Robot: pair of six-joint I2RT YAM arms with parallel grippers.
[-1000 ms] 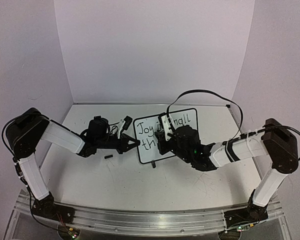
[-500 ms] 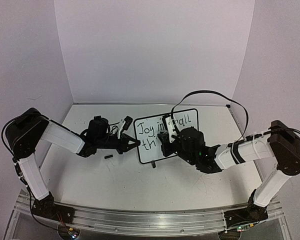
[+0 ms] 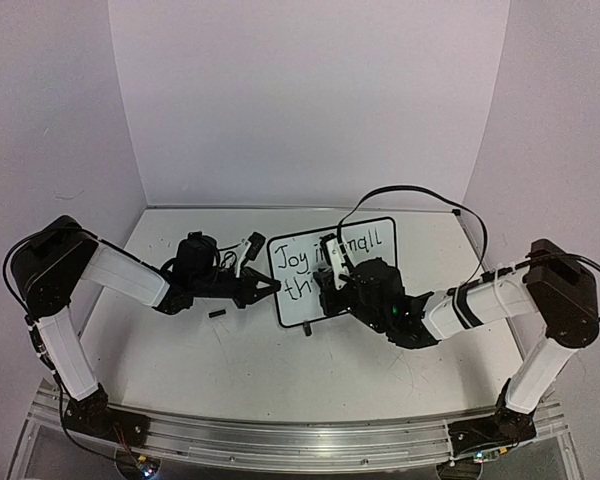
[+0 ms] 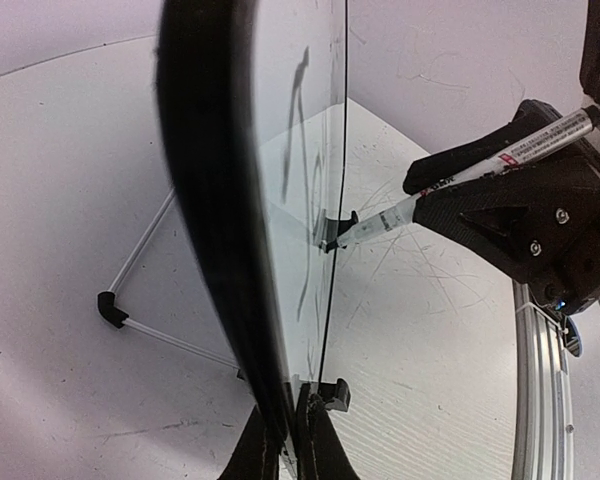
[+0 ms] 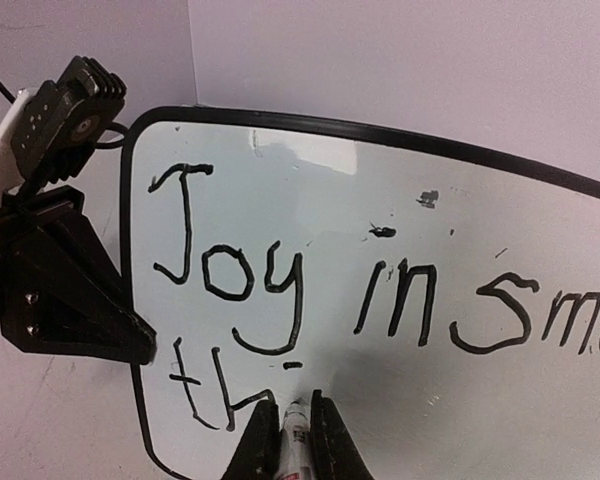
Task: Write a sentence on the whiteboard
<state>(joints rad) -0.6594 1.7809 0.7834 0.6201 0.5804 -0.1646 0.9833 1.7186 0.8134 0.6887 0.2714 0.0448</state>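
The whiteboard [image 3: 380, 240] stands upright mid-table on its black feet. My left gripper [image 3: 272, 287] is shut on its left edge; the left wrist view shows the board edge-on [image 4: 225, 200] pinched between my jaws [image 4: 288, 440]. The sentence [image 5: 310, 290] reads "Joy in sm..." on the top line, with "th" and a short dash below. My right gripper [image 5: 294, 432] is shut on a white marker [image 5: 296, 430] whose tip touches the board just right of the "h". The marker also shows in the left wrist view [image 4: 460, 170], and the right gripper in the top view [image 3: 332, 282].
A small black piece, maybe the marker cap [image 3: 218, 314], lies on the tabletop below the left gripper. A wire stand leg [image 4: 130, 300] props the board from behind. The right arm's cable [image 3: 410, 192] arcs over the board. White walls enclose the table.
My right arm shifted out to the right and came back, ending with the marker a little lower and further left on the board. The left arm and board have not moved.
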